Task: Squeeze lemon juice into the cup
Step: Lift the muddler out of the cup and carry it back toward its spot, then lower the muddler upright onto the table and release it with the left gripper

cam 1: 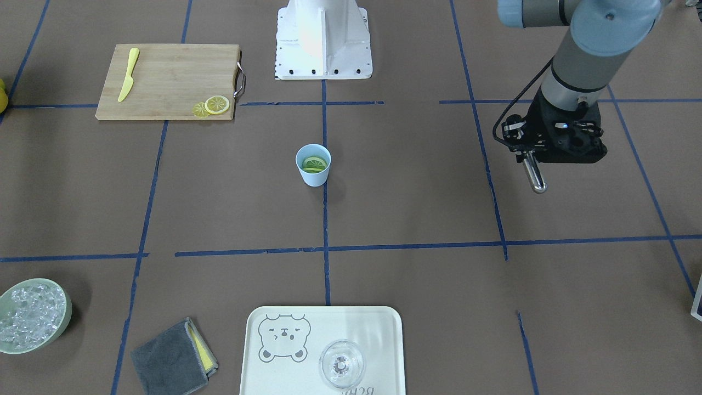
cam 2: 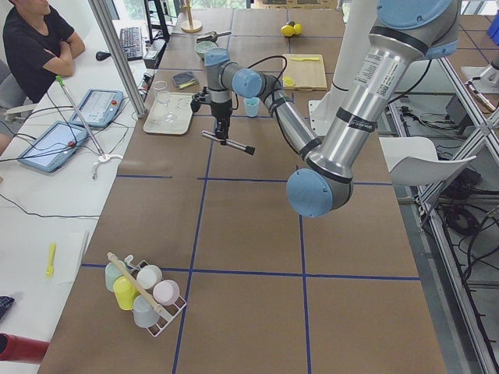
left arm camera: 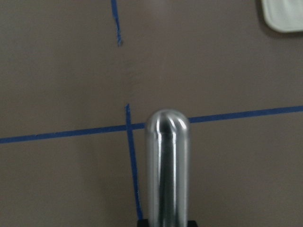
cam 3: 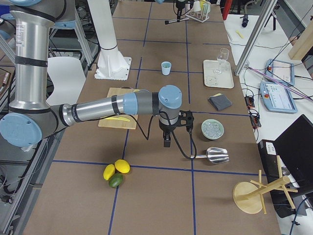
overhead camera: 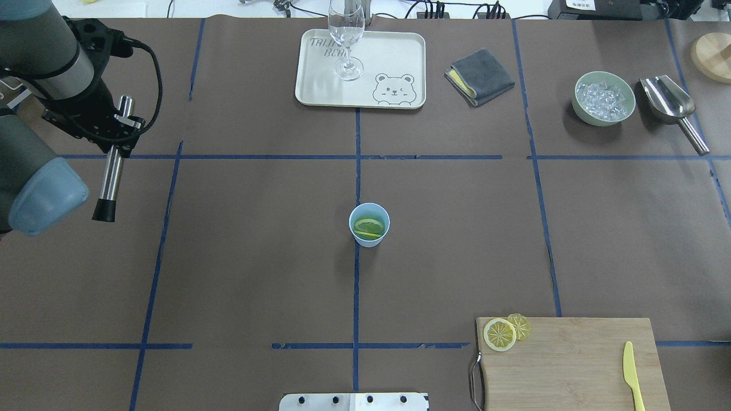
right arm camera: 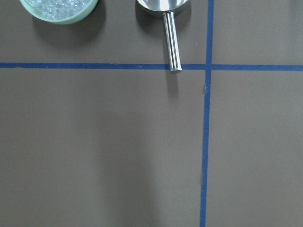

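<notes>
Fingers of the left gripper (overhead camera: 119, 137) are closed on a steel rod (overhead camera: 114, 165) with a black tip, held tilted above the table (overhead camera: 228, 257) at the robot's far left, well apart from the cup. The right gripper (cam 3: 167, 138) shows only in the side camera, so I cannot tell how far its fingers are parted, but they are empty. It hangs over the brown paper between the cutting board and the bowl of ice.

Brown paper gridded with blue tape covers the table. At the robot's near right lies the wooden cutting board (overhead camera: 571, 365). On the far side sits a cream tray (overhead camera: 394, 57) printed with a bear's face and lettering. The second line reads "BEAR"; the first begins "TRI", and its end is hidden behind the clear stemmed glass (overhead camera: 346, 40) standing on the tray. To the tray's right come a folded grey cloth (overhead camera: 482, 74), the pale-green bowl of ice (overhead camera: 603, 120) and a metal scoop (overhead camera: 665, 97) just beside the bowl. A yellow knife (overhead camera: 631, 374) lies near the board's right edge. The light-blue cup (overhead camera: 369, 241) stands upright at the table's middle on a tape line, with lime slices lying inside it. Two lemon slices (overhead camera: 499, 334) overlap at the board's far left corner
</notes>
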You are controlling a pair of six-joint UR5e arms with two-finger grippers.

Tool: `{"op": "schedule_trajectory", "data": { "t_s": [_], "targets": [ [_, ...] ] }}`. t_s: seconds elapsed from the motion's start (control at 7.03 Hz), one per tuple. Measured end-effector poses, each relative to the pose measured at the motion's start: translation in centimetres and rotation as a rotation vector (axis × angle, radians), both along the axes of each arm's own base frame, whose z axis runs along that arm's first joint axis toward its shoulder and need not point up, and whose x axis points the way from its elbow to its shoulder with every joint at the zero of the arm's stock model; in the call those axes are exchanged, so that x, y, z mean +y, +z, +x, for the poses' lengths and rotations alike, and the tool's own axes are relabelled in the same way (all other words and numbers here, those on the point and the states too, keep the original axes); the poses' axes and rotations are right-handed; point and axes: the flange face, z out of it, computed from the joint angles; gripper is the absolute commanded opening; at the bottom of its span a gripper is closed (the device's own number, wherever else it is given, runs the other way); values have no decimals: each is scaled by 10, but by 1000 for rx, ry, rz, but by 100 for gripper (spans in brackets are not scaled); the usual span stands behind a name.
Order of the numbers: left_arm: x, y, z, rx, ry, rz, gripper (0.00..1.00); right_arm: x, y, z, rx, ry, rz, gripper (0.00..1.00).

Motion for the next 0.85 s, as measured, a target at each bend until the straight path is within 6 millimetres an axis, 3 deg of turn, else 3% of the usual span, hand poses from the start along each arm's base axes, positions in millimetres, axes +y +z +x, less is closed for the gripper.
{"op": "schedule_trajectory", "data": {
  "t_s": [0.28, 0.85],
  "targets": [
    [-2, 51, -15, -43, 100, -68, 0, 9, 40, 16, -1, -20, -23, 100],
    [-18, 168, -11, 63, 162, -281, 0, 8, 46, 19, 4, -25, -21, 100]
  ]
}}
